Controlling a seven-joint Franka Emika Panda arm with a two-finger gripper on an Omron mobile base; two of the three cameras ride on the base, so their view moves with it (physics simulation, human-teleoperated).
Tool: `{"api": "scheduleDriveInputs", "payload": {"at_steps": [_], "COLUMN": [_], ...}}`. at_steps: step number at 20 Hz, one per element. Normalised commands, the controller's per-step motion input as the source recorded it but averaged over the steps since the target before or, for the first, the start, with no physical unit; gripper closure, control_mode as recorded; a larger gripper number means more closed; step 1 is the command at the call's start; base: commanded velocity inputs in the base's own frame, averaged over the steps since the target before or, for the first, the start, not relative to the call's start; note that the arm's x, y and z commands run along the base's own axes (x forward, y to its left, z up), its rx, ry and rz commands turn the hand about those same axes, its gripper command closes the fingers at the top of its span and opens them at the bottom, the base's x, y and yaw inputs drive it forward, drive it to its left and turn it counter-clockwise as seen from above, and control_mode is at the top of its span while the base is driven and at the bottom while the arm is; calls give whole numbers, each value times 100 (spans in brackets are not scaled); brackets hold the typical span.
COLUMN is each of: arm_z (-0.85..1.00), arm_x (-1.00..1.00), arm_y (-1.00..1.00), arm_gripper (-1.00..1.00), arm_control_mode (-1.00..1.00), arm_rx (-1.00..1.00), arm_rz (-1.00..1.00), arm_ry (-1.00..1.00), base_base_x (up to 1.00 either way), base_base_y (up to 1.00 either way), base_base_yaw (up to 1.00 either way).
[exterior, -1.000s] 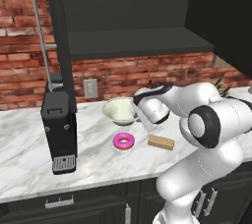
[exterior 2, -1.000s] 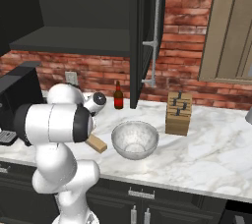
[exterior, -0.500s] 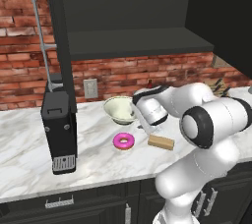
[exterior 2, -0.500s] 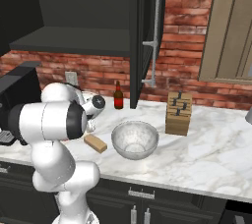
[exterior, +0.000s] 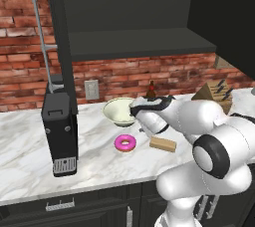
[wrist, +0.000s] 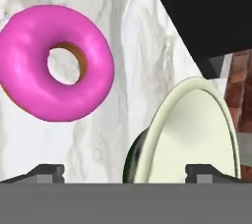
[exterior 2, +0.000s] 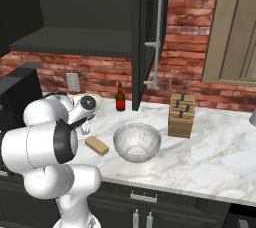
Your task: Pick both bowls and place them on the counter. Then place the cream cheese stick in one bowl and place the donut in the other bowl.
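And here's the white marble tabletop (exterior: 30, 156) with its grey veins, and the white arm's gripper (wrist: 125, 170) hangs low over it right at the cream bowl with the flared rim and green marks outside (exterior: 119, 111). In the hand view the two dark fingers (wrist: 47, 171) stand wide apart, one on each side of that bowl's rim, with nothing between them but the bowl's edge, and no contact that can be made out. The bowl sits on the tabletop near the brick back wall, just beside the small ring donut with bright pink icing (exterior: 125, 143), which lies flat a little nearer the front edge; in the hand view the donut (wrist: 54, 63) and bowl (wrist: 192, 129) are close but apart. The small tan-brown rectangular cream cheese stick (exterior: 163, 144) lies on the marble to the right of the donut, close beside it and not touching. From the right base view, the grey-white marbled stone-look bowl (exterior 2: 137, 142) stands upright on the tabletop, with the cream cheese stick (exterior 2: 96, 145) just to its left and an angled wooden knife block (exterior 2: 181, 115) behind it to the right. A dark bottle (exterior 2: 120, 97) stands by the wall, and a black coffee machine (exterior: 60, 126) sits left of the cream bowl.
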Motion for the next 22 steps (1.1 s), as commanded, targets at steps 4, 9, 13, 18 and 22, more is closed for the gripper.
{"api": "scheduleDriveInputs", "payload": {"at_steps": [4,9,13,18,22], "arm_z": [40,39,46,35,24], "arm_x": [-31,-32,-31,-39,-37], "arm_y": [2,0,-5,-16,-26], "arm_gripper": [-100,-100,-100,-100,-100], "arm_control_mode": [-100,-100,-100,-100,-100], "arm_rx": [-8,-5,-1,0,0], "arm_rz": [-8,-13,-21,-28,-35], "arm_ry": [0,1,7,15,25], "base_base_x": [0,0,0,0,0], "base_base_y": [0,0,0,0,0], "base_base_yaw": [0,0,0,0,0]}}
